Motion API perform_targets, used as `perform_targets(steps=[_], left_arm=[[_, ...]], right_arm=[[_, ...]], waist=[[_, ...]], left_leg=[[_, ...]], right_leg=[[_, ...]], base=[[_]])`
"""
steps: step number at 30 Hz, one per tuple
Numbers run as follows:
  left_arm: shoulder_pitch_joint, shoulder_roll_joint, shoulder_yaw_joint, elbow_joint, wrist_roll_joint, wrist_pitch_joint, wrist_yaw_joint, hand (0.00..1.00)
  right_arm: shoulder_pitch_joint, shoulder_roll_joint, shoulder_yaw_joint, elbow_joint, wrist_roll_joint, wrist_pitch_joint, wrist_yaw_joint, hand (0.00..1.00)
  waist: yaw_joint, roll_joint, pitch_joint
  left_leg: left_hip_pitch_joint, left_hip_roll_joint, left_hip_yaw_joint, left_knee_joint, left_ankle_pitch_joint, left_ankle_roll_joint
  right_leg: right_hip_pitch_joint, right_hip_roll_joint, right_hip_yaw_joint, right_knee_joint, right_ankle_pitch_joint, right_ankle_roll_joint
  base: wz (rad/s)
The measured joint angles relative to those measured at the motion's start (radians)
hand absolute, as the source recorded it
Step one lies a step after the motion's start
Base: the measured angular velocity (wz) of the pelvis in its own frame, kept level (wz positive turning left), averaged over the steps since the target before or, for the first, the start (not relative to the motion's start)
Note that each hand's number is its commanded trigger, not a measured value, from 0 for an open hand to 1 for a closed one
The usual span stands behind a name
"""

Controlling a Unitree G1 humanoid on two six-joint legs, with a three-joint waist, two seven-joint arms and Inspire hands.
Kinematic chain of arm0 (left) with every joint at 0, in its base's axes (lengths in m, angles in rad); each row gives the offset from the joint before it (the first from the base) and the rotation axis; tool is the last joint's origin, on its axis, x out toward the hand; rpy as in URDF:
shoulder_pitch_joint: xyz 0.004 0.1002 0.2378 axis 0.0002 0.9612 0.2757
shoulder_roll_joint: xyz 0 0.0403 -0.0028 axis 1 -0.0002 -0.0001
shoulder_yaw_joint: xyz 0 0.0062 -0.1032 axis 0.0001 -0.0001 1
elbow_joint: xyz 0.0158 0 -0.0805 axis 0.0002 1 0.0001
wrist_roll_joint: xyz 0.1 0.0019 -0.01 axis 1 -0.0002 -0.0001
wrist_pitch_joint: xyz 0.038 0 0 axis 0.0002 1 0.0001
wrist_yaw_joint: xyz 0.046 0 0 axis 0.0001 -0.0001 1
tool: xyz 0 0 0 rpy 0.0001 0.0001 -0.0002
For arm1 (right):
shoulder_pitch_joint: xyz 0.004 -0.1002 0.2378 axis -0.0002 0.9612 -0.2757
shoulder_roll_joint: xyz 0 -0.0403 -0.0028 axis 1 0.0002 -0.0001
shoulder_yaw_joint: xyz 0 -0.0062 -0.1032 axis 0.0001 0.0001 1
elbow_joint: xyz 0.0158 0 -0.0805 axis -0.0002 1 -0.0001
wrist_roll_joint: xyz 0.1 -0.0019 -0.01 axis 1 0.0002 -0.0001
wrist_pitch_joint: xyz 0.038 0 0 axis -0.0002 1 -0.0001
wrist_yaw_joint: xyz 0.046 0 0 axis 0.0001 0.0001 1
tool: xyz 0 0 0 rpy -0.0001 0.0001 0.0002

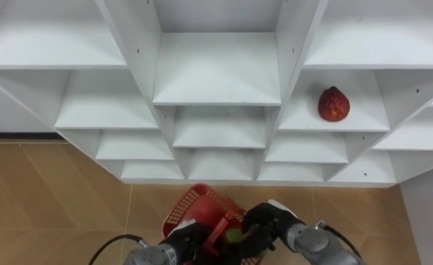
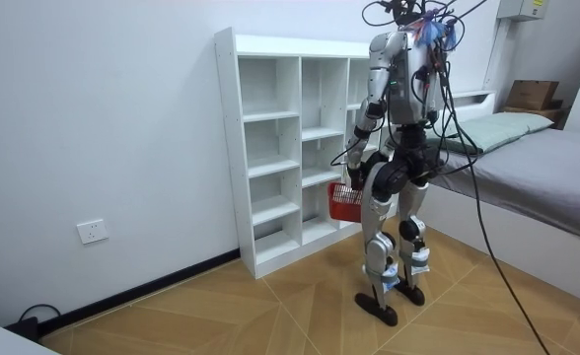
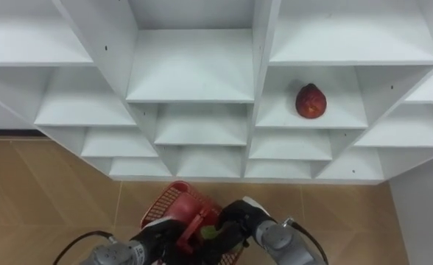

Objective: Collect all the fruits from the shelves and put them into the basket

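A red pomegranate-like fruit lies on a shelf in the second column from the right of the white closet. Low in the eye views my left hand is curled round the handle of a red mesh basket. My right hand hovers over the basket's right side, its fingers curled round a small green fruit. In the room view I stand upright facing the closet, holding the basket at hip height in front of me.
The other closet compartments hold nothing. Wooden floor lies below the closet. A bed stands close by my right side on the room view's right. A wall socket sits low on the wall at the room view's left.
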Motion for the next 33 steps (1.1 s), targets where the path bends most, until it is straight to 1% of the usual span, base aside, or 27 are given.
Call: perform_targets(steps=[1,4,6,11,22,26,33], left_arm=[[-0.001,0.001,0.000,0.000,0.000,-0.006,0.000,1.00],[0.000,0.004,0.000,0.000,0.000,-0.006,-0.018,1.00],[0.000,0.006,0.000,0.000,0.000,-0.007,-0.022,1.00],[-0.001,0.007,0.000,0.000,-0.001,-0.007,-0.022,1.00],[-0.001,0.010,-0.002,0.000,-0.002,-0.006,-0.031,1.00],[0.000,0.011,-0.021,0.000,-0.002,-0.007,-0.031,1.00],[0.001,0.012,-0.022,0.001,-0.002,-0.007,-0.031,1.00]], right_arm=[[-0.001,0.000,0.000,0.004,0.000,-0.002,-0.006,0.00],[-0.001,0.000,0.000,0.010,0.016,-0.003,-0.019,0.00],[-0.005,0.001,0.000,0.034,0.063,-0.004,-0.026,0.00],[-0.005,0.015,0.000,0.040,0.108,-0.004,-0.040,0.00],[-0.005,0.019,0.000,0.041,0.120,-0.004,-0.064,0.00],[-0.005,0.021,0.000,0.057,0.134,-0.004,-0.075,0.00],[-0.005,0.020,0.000,0.077,0.152,-0.005,-0.084,0.00]], waist=[[0.000,0.000,0.0001],[0.000,-0.001,0.0004],[0.000,-0.003,0.0002],[0.000,-0.009,-0.0006],[-0.002,-0.013,-0.0004],[-0.001,-0.013,-0.0002],[-0.001,-0.013,-0.0001]], left_leg=[[0.000,0.000,0.000,0.000,0.000,0.000],[0.000,0.001,0.000,0.000,0.000,0.000],[0.000,0.001,0.000,0.000,0.000,0.000],[0.000,0.001,0.001,0.001,0.000,0.000],[0.004,0.001,0.000,0.003,0.000,0.000],[0.006,0.001,0.000,0.003,0.000,0.000],[0.005,0.001,0.000,0.003,0.000,0.000]], right_leg=[[0.000,0.000,0.000,0.000,0.000,0.000],[0.000,-0.001,0.000,0.000,0.000,-0.001],[0.000,-0.001,0.000,0.000,0.001,-0.001],[0.000,-0.001,0.001,0.000,0.001,-0.001],[0.004,-0.001,0.000,0.001,0.001,-0.001],[0.006,-0.003,0.000,0.002,0.001,-0.001],[0.005,-0.003,0.001,0.002,0.001,-0.001]], base=[[0.00],[0.00],[0.00],[0.00],[0.00],[0.00],[0.00]])
